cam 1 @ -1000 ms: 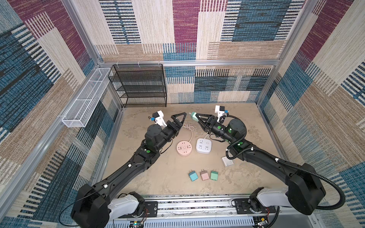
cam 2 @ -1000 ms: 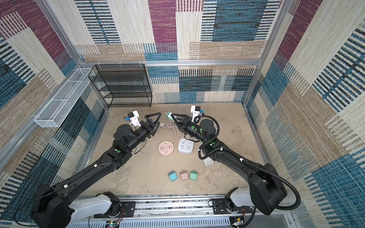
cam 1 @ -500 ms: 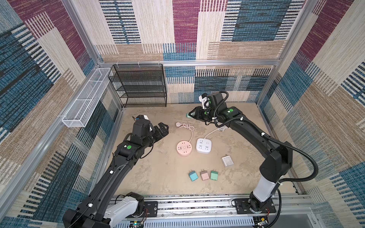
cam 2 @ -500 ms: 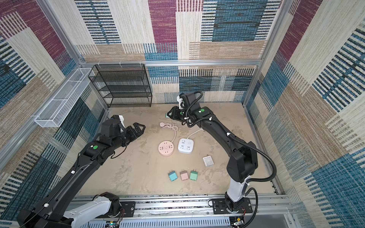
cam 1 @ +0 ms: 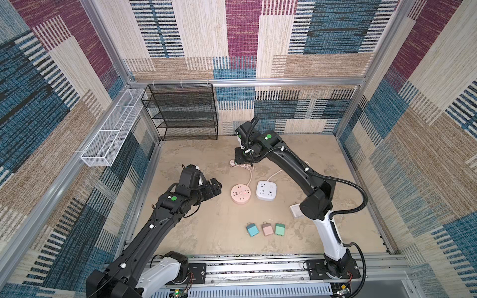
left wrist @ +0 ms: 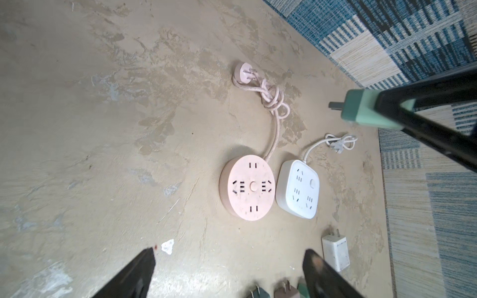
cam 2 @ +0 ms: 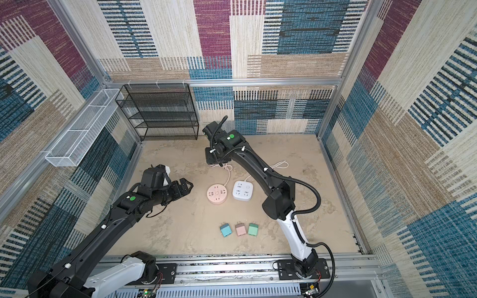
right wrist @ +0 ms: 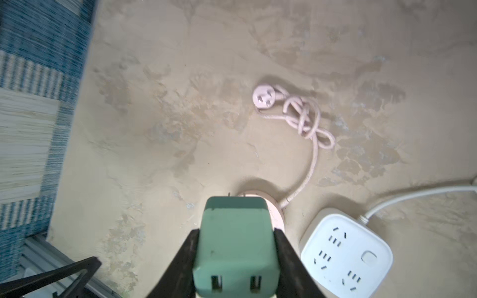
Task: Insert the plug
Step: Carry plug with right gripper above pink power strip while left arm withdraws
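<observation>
Right gripper (right wrist: 236, 231), mine, clamped on mint-green square plastic plug (right wrist: 233, 260), fingers on its two side faces, prongs leading. Plug raised off floor on far side of round pink plastic socket hub (cam 1: 240, 193), near hub's knotted pink cord (right wrist: 304, 121). My left gripper (left wrist: 229, 251) spread wide, empty, near hub's left edge, apart. White square socket block (left wrist: 296, 189) just beside hub's right edge. Beige floor (left wrist: 103, 129) bare left of hub.

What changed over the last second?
Left gripper pulled back from the back centre toward the near left; it is open and empty, left of the pink socket. Right gripper stayed shut on the green plug near the back, and its elbow swung inward. Pink socket, white socket and three spare plugs stayed put.
</observation>
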Action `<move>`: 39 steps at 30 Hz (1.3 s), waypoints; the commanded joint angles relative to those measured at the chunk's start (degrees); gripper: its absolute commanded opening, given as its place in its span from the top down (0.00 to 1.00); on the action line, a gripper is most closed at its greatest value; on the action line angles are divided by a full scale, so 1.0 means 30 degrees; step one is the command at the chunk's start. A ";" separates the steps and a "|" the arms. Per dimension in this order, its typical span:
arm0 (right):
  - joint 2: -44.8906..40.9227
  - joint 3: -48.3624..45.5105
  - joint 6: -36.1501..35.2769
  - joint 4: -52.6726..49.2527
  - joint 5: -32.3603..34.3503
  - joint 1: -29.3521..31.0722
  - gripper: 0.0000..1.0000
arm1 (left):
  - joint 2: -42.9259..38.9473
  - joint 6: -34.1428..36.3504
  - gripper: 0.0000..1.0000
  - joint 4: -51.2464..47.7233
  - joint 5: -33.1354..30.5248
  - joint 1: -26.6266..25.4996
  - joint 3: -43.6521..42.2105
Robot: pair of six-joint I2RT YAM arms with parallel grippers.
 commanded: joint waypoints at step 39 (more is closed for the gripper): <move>0.2866 -0.1186 0.0606 -0.1462 0.0157 0.1374 1.00 | -0.0365 0.0701 0.05 0.1779 0.0981 0.0012 -0.2791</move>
